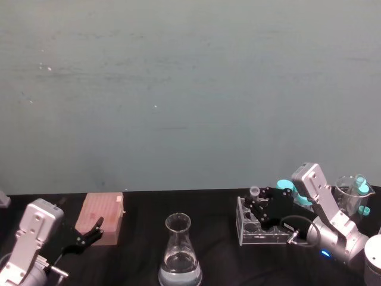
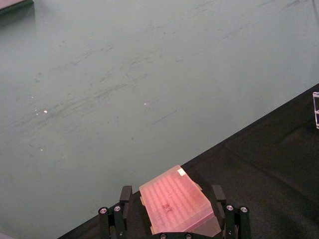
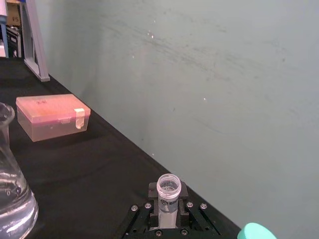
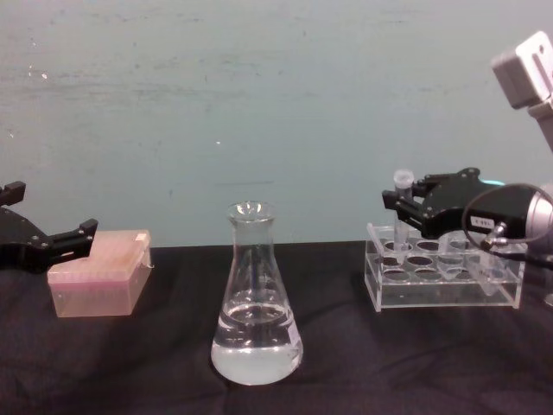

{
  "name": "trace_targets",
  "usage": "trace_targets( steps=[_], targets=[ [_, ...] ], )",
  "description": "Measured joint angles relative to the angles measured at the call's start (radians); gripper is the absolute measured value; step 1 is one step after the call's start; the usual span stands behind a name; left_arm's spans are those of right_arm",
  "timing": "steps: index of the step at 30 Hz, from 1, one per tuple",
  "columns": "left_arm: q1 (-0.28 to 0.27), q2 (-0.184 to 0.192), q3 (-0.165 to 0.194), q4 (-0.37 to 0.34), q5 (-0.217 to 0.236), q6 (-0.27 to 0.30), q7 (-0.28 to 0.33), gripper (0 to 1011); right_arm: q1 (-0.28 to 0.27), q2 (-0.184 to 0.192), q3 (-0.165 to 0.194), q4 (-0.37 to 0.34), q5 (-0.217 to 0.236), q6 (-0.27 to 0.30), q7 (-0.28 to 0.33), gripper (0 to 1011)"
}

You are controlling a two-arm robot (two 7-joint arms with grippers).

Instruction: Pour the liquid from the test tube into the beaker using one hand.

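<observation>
We see the beaker (image 4: 256, 285) nearest, liquid (image 4: 257, 353) pooled in its base. Right of it stands the rack (image 4: 445, 290). Left of it lies the box (image 4: 95, 275), the left gripper (image 1: 93, 229) beside it, fingers spread. The right gripper (image 4: 396, 204) clamps the tube (image 3: 168, 186), upright at the rack's beaker-side end.

A pale grey-green wall (image 1: 190, 89) stands behind, evenly lit, with faint scuffs and a few white specks (paint chips, by the look). Below it runs a black-covered table (image 4: 130, 363). At its far end leans a grey metal upright (image 3: 35, 45), perhaps part of a frame.
</observation>
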Motion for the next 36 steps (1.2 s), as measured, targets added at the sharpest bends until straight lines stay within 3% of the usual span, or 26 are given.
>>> trace_targets(
  steps=[11,27,36],
  targets=[
    [0.000,0.000,0.000,0.000,0.000,0.000,0.000,1000,0.002,0.005,0.001,-0.039,0.001,0.003,-0.008,221],
    [0.000,0.000,0.000,0.000,0.000,0.000,0.000,1000,0.032,0.002,-0.009,-0.065,-0.040,-0.003,-0.042,221],
    [0.000,0.000,0.000,0.000,0.000,0.000,0.000,1000,0.048,-0.007,-0.032,-0.077,-0.094,-0.008,-0.074,221]
  ],
)
